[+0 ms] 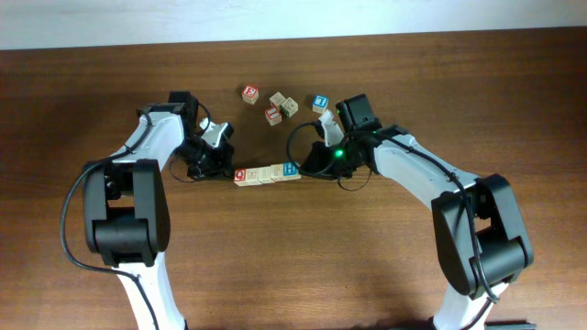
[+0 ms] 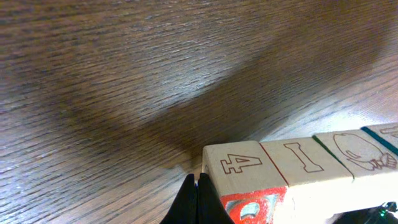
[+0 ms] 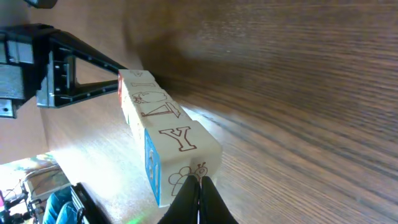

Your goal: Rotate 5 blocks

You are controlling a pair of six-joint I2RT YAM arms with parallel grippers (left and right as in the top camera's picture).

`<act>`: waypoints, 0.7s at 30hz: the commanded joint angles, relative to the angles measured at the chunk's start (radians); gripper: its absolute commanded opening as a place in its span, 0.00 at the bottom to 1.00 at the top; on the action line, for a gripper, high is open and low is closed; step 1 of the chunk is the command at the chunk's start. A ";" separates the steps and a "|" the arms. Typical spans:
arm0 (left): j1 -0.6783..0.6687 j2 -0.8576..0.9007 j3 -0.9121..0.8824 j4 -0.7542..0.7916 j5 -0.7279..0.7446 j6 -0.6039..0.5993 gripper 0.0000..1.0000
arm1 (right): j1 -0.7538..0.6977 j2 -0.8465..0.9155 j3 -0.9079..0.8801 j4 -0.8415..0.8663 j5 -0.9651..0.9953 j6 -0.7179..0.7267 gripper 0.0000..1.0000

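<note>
**Spotter:** Where are the blocks?

**Operator:** The row point(image 1: 266, 173) is held up off the table point(image 1: 385, 266), mid-board, between my two arms. Its red block point(image 1: 240, 176) is at the left end and its blue block point(image 1: 290, 169) at the right, with beige ones between. I make it five, though the seams are faint from overhead. The row is a little tilted, with the blue end farther from me.

**Spotter:** Jaws?

**Operator:** Both are clenched and grasp nothing. The left gripper point(image 2: 196, 193) is pinched to a single point against the outer face of the red-sided block, the one with "4" on top. The right gripper point(image 3: 199, 196) is pinched the same way against the end of the "Y" block with the blue side.

**Spotter:** Why closed?

**Operator:** My read is that each works as a pusher. With one tip at each end, the line is squeezed tight and should turn as one piece. Open fingers would straddle a block and split the row.

**Spotter:** Anything nearby?

**Operator:** Spare blocks point(image 1: 272, 115) are scattered beyond the row, apart from it.

**Spotter:** Risk?

**Operator:** Buckling. If the two pushes fall out of line, a middle block will likely pop sideways.
</note>
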 commanded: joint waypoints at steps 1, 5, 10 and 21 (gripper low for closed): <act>-0.026 0.012 -0.005 -0.001 0.123 0.019 0.00 | 0.069 -0.019 0.050 0.001 -0.077 -0.015 0.05; -0.026 0.012 -0.005 -0.002 0.123 0.019 0.00 | 0.092 -0.019 0.066 -0.008 -0.074 -0.014 0.05; -0.026 0.012 -0.005 -0.002 0.123 0.019 0.00 | 0.114 -0.019 0.093 -0.020 -0.066 -0.014 0.05; -0.026 0.012 -0.005 -0.002 0.122 0.019 0.00 | 0.167 -0.019 0.099 -0.034 0.019 0.014 0.04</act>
